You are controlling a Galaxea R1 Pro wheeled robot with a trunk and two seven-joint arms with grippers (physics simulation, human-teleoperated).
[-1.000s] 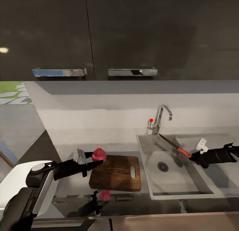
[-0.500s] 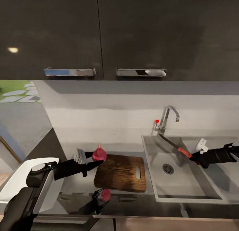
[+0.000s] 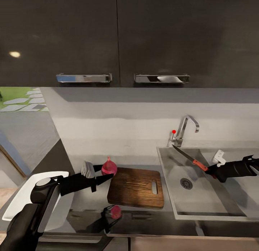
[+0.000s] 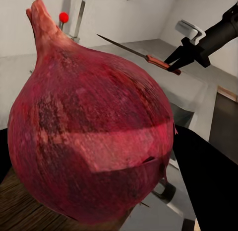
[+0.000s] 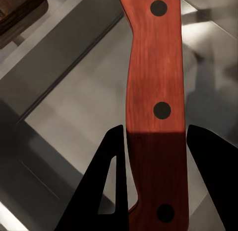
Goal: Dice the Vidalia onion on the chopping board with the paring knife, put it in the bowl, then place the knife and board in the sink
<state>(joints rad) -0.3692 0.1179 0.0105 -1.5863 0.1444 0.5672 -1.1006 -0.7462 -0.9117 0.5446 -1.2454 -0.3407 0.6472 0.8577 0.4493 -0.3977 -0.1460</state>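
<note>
My left gripper (image 3: 107,172) is shut on the Vidalia onion (image 3: 108,167), a reddish-purple bulb held above the countertop (image 3: 90,204) at the far left corner of the chopping board (image 3: 136,188). The onion (image 4: 94,136) looms large in the left wrist view. My right gripper (image 3: 211,170) is shut on the red-orange handle of the paring knife (image 3: 187,156), held over the sink (image 3: 208,207) with its blade pointing toward the tap (image 3: 186,128). The knife handle (image 5: 154,82) sits between the right gripper's (image 5: 157,134) black fingers. The white bowl (image 3: 18,202) lies at the left, partly behind my left arm.
Dark wall cabinets with chrome handles (image 3: 83,78) hang above the pale backsplash. The sink's round drain (image 3: 186,183) is bare. The countertop's front edge runs below the board. A doorway to an outdoor path opens at the far left.
The camera has shifted, so board, sink and tap sit further right in the picture and more of the bowl shows. Both grippers keep their holds; the onion is now a little left of the board's far left corner.
</note>
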